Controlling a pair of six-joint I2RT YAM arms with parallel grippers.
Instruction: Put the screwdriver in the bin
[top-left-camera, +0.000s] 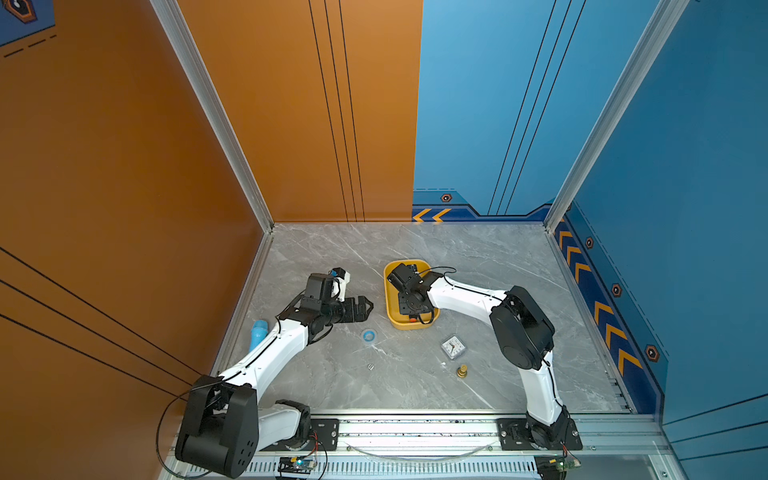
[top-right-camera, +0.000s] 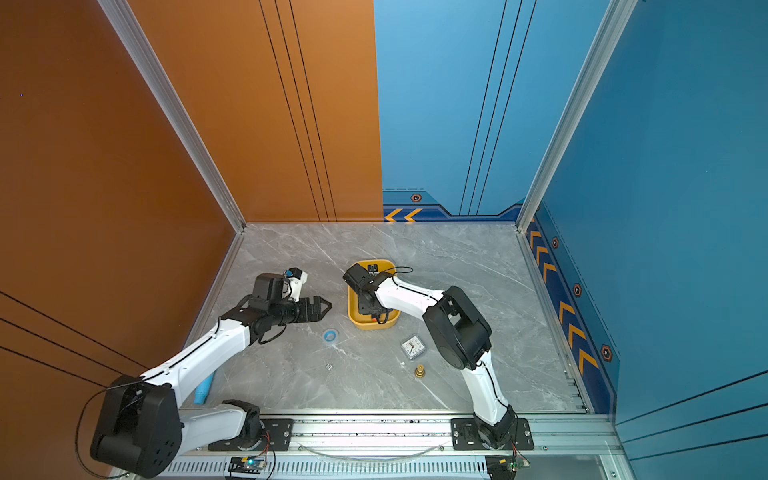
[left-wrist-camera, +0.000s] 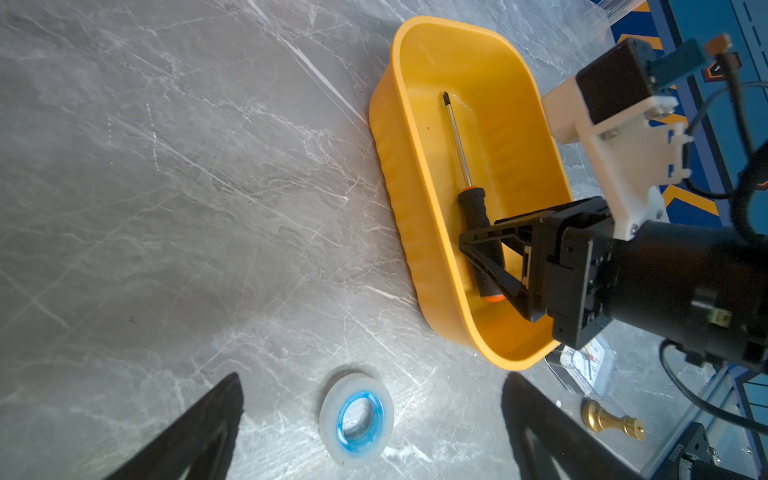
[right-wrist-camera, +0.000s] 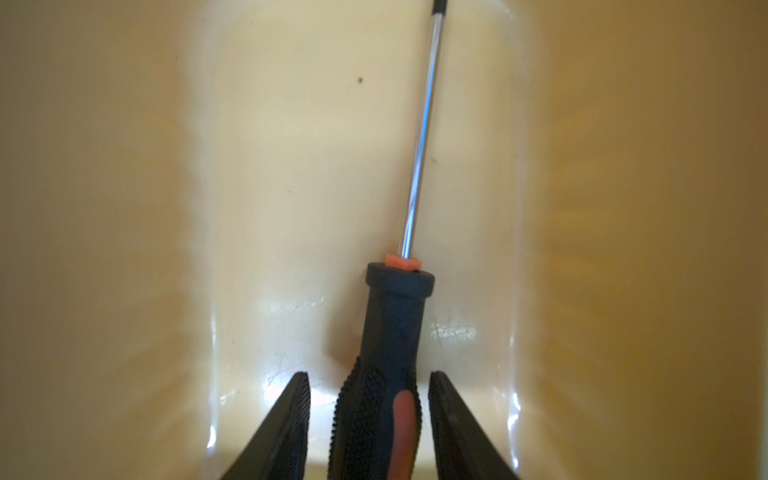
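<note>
A grey marble-pattern tabletop (top-left-camera: 332, 257) lies between orange and blue walls. Near its middle stands the yellow bin (top-left-camera: 390, 303). The screwdriver (left-wrist-camera: 471, 203) lies flat on the floor of the bin, along its length, with the tip toward the far end and the orange butt toward the near end. The right gripper (right-wrist-camera: 368, 376) reaches down into the bin over the black handle. Its jaws are narrowly apart, one at each side of the handle, and the right wrist view shows a thin gap on both sides, so they do not press it. The left gripper (top-left-camera: 368, 308) hovers left of the bin, apart from it, jaws spread wide and holding nothing. Just below it lies a tape roll (top-left-camera: 368, 335) with a blue core. A small clock (top-left-camera: 453, 347) and a brass fitting (top-left-camera: 461, 371) lie in front of the bin
</note>
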